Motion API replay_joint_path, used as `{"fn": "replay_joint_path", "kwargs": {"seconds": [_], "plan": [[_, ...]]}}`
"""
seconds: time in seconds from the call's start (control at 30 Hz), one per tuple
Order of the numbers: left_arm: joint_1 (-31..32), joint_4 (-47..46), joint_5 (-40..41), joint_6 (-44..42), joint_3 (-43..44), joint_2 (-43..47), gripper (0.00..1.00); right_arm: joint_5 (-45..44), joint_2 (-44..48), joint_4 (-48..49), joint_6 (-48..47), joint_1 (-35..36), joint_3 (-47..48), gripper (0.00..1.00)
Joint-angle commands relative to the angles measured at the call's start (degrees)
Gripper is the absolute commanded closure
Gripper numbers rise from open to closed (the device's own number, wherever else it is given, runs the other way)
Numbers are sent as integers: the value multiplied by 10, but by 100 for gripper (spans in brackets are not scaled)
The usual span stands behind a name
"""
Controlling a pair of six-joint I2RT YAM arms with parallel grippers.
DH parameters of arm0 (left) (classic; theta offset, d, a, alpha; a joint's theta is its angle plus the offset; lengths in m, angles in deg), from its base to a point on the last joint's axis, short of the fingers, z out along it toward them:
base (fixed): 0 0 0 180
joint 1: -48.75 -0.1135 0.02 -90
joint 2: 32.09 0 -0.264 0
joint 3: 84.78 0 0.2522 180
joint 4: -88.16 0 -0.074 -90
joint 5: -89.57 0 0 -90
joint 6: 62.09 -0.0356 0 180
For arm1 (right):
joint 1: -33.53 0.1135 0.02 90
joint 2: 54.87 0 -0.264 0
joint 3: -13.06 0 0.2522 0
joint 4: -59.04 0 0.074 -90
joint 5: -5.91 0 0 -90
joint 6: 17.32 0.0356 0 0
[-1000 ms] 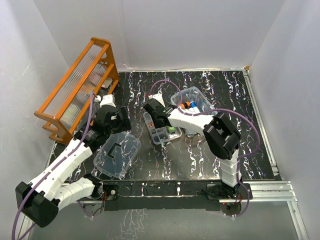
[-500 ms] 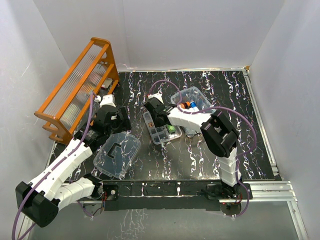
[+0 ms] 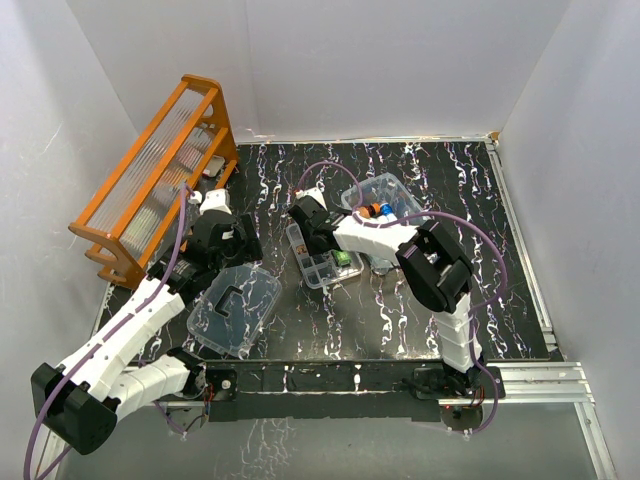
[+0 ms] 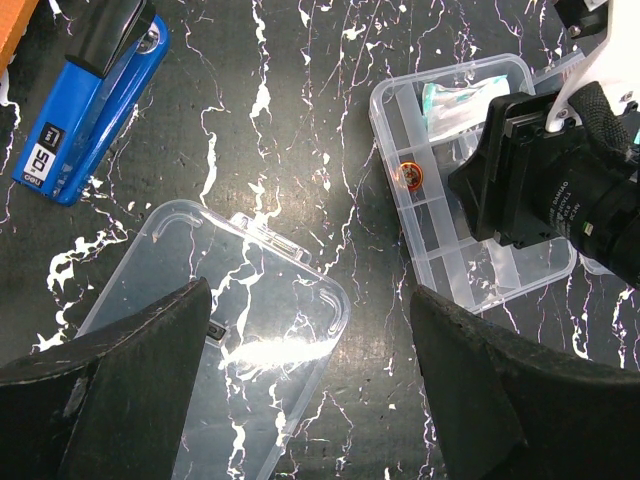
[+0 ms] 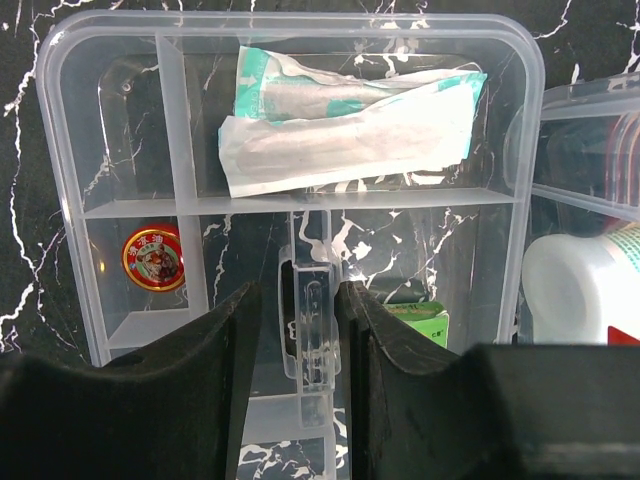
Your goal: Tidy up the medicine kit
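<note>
Right wrist view: the right hand [image 5: 298, 300] straddles the upright grip at the middle of the clear tray [image 5: 120, 150]. Its fingers sit close on either side, but I cannot tell whether they pinch it. The tray lies on the counter [image 3: 400, 320] just beside the open box [image 3: 400, 190] and holds packets [image 5: 350, 120], a small red tin [image 5: 152, 257] and a green item [image 5: 420, 322]. The left hand [image 4: 310, 300] hangs spread wide above the lid [image 4: 215, 300], which lies apart. By my judgement, the tray must yet go into the box over the bottles [image 3: 375, 210], then the lid on.
</note>
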Motion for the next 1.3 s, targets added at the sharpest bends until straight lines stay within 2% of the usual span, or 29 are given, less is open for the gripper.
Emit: {"fn": "replay_joint_path", "kwargs": {"seconds": [0.0,0.2,0.37,0.67,0.77,0.87,0.93,1.1,1.27], "plan": [[-3,9,10,1,14,4,21,-3,-26,11,8,-5,9,66],[-3,11,10,1,14,6,21,6,-37,9,17,-7,6,69],[-3,11,11,0,14,7,21,-8,-30,-4,25,-8,9,58],[-3,7,9,-1,16,0,21,-11,2,-6,21,-7,26,58],[-3,8,9,0,15,1,21,-17,-5,-13,23,-7,25,63],[-3,9,10,0,12,2,21,-27,-9,-27,28,-2,26,73],[-3,7,10,0,11,1,21,-39,-6,-32,27,2,25,74],[-3,3,7,1,11,-2,21,-54,-4,-46,34,8,25,66],[-3,2,7,1,11,-3,21,-70,-1,-59,49,11,22,64]]}}
